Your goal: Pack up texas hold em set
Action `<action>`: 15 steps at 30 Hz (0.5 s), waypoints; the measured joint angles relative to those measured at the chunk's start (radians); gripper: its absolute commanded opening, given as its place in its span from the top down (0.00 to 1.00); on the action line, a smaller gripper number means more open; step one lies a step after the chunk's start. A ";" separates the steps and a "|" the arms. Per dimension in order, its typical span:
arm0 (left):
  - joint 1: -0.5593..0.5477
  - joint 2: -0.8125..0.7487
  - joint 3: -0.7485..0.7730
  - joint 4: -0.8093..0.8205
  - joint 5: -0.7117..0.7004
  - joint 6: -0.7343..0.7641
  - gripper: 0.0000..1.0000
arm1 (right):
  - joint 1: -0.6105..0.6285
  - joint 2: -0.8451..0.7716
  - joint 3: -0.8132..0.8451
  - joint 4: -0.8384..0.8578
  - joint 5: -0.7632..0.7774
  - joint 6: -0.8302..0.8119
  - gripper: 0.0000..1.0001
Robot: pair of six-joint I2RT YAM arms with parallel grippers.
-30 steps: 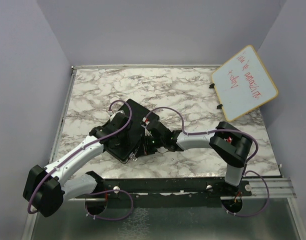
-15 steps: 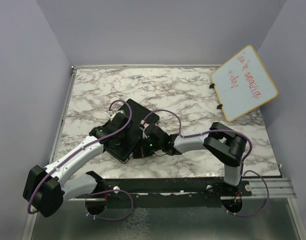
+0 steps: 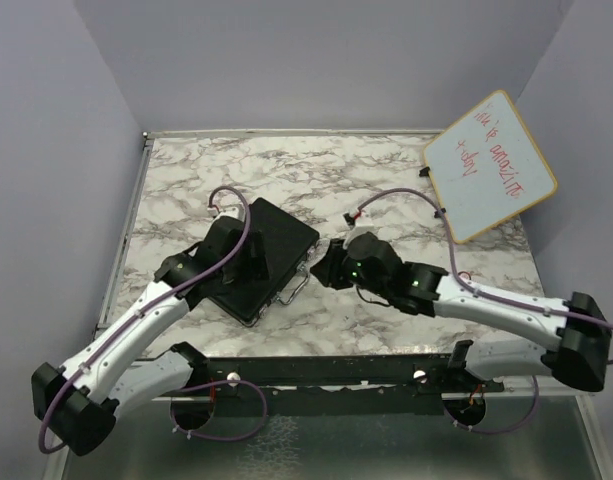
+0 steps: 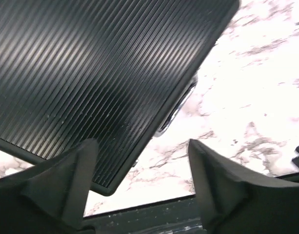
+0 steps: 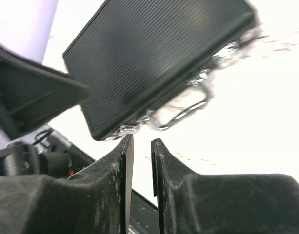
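Note:
The texas hold em set shows only as its black ribbed case, lid shut, lying flat and slanted on the marble table. Its silver handle points toward the near right. My left gripper hovers over the case's near-left part, jaws wide open and empty; in the left wrist view the case fills the upper left above that gripper. My right gripper sits just right of the case, apart from it. In its own view the right gripper shows a narrow gap with nothing in it, below the handle.
A wood-framed whiteboard with red writing leans at the back right corner. The table's dark front rail runs along the near edge, by both arm bases.
Both arms have drawn back from the case. The right arm swung out to the right and its jaws parted slightly. The left jaws opened wide. The handle now shows.

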 measured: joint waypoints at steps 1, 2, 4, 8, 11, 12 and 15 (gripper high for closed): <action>0.000 -0.026 0.015 0.000 -0.001 0.007 0.03 | 0.000 -0.048 0.001 -0.050 0.047 -0.010 0.64; 0.000 -0.050 0.027 0.000 -0.002 0.013 0.01 | 0.000 -0.094 0.003 -0.102 0.090 -0.021 0.60; 0.000 -0.109 0.051 0.000 -0.008 0.027 0.01 | 0.000 -0.182 0.016 -0.209 0.174 -0.042 0.51; 0.000 -0.224 0.097 0.000 -0.031 0.058 0.01 | 0.000 -0.312 0.096 -0.402 0.310 -0.081 0.35; 0.000 -0.283 0.134 -0.001 -0.047 0.089 0.01 | 0.000 -0.386 0.178 -0.516 0.392 -0.112 0.23; 0.000 -0.307 0.153 -0.001 -0.055 0.102 0.01 | 0.000 -0.407 0.205 -0.550 0.417 -0.122 0.21; 0.000 -0.373 0.201 0.000 -0.086 0.141 0.01 | 0.000 -0.465 0.278 -0.632 0.484 -0.159 0.21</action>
